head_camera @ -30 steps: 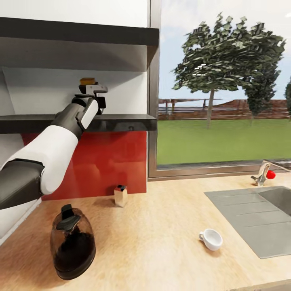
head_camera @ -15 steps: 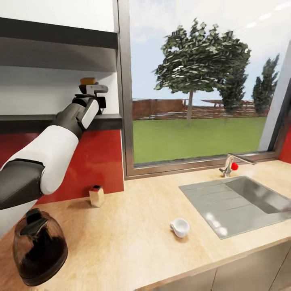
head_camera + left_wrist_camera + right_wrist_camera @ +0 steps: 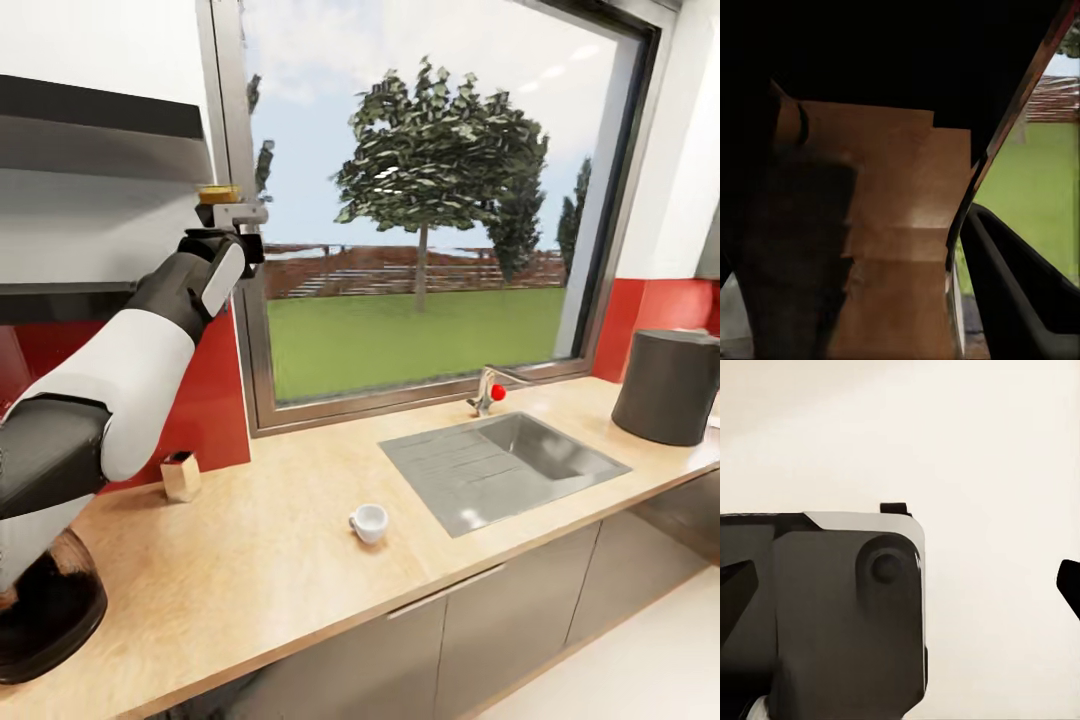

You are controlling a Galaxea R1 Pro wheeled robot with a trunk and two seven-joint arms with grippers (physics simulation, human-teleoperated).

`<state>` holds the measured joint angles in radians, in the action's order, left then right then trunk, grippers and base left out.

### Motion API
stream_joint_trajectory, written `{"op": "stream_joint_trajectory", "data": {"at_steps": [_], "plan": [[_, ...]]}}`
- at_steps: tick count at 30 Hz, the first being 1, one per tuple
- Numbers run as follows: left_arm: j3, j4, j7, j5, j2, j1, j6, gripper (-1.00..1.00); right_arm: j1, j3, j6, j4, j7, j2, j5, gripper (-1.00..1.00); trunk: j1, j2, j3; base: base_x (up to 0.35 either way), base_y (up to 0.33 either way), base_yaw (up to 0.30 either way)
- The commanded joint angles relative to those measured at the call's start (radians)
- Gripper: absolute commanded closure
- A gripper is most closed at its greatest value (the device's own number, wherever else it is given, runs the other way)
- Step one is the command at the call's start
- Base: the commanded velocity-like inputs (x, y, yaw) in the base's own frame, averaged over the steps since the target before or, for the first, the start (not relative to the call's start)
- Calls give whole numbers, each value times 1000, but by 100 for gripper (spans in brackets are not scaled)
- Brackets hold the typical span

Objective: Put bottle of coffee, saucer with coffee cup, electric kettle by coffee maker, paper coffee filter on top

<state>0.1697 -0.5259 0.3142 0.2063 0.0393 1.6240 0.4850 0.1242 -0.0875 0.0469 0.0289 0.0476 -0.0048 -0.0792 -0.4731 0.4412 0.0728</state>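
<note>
One arm matters here, my left: its gripper (image 3: 228, 212) is raised at shelf height, closed around the bottle of coffee (image 3: 218, 194), which stands upright in it with its yellow cap on top. I judge the bottle must come down to the countertop (image 3: 300, 540), well below. Going rightward there: the glass carafe (image 3: 45, 610) at the near edge, a small wooden block (image 3: 181, 476), the white cup (image 3: 369, 522), the sink (image 3: 505, 465), a dark cylindrical appliance (image 3: 668, 385) at the far right. My right gripper's state I cannot tell.
</note>
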Motion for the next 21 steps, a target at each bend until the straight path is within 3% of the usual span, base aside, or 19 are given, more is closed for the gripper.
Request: {"op": "stream_joint_trajectory", "data": {"at_steps": [1,6,12,18,21], "plan": [[7,-2,8,5,2,0,4,100,0,-8,4,-2,2,0,-8,-100,0,1,0,-267,-197,-264],[5,-3,7,5,31,-1,5,100,0,-9,4,-1,3,0,-8,-100,0,1,0,-238,-197,-264],[4,2,-2,11,91,-10,6,100,0,-8,4,1,2,0,-8,-100,0,1,0,-203,-181,-182],[10,-3,-79,16,99,-115,4,100,1,-12,8,5,0,0,-7,-100,0,1,0,-45,-35,-9],[12,-4,-118,9,99,-192,-2,100,1,-12,8,25,0,1,-7,-100,0,1,0,-4,-3,-1]]}}
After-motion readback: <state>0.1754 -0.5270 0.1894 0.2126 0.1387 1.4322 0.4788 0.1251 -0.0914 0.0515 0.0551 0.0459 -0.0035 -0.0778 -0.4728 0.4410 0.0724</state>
